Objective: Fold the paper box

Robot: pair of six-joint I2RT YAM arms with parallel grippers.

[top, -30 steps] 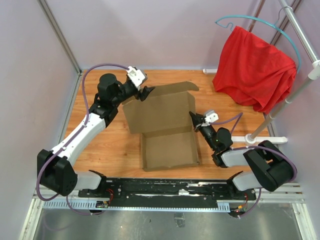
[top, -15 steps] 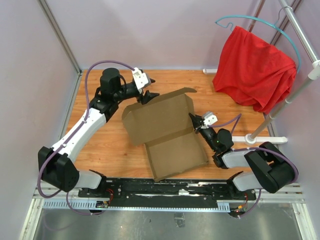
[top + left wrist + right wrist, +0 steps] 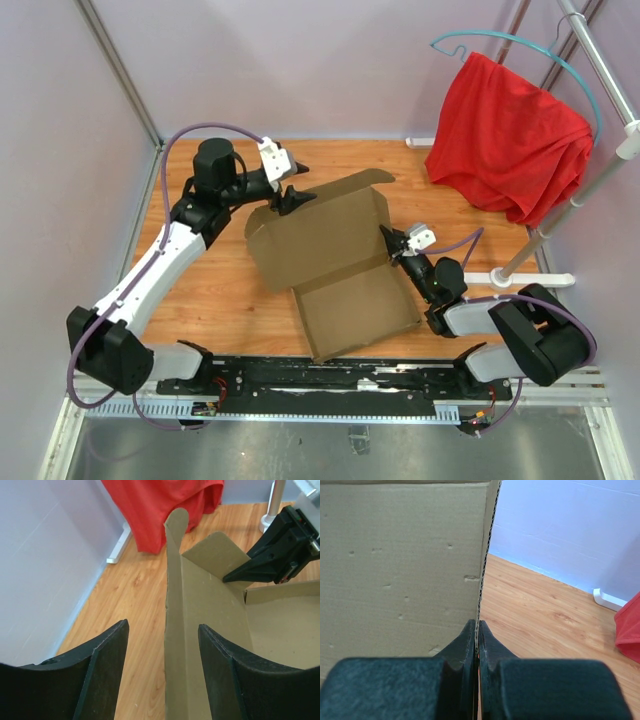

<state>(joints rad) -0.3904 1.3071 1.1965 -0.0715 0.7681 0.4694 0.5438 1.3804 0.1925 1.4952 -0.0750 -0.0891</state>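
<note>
The paper box [image 3: 210,595] runs off the left wrist view's bottom edge, and whether its upright flap touches either left gripper [image 3: 162,626] finger is probably indeterminate.

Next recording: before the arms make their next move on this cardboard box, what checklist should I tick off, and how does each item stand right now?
1. Right tool clamped on the paper box at its right edge: ok, jaws shut on the cardboard.
2. Left tool open wide enough to take a flap: ok.
3. Raised flap lined up between the left tool's fingers: ok, the edge runs through the gap.
4. Left fingers already touching that flap: cannot tell.
5. Red cloth apart from the box and both arms: ok, it hangs at the far right.
6. Box folded shut: not ok, it lies open.
</note>
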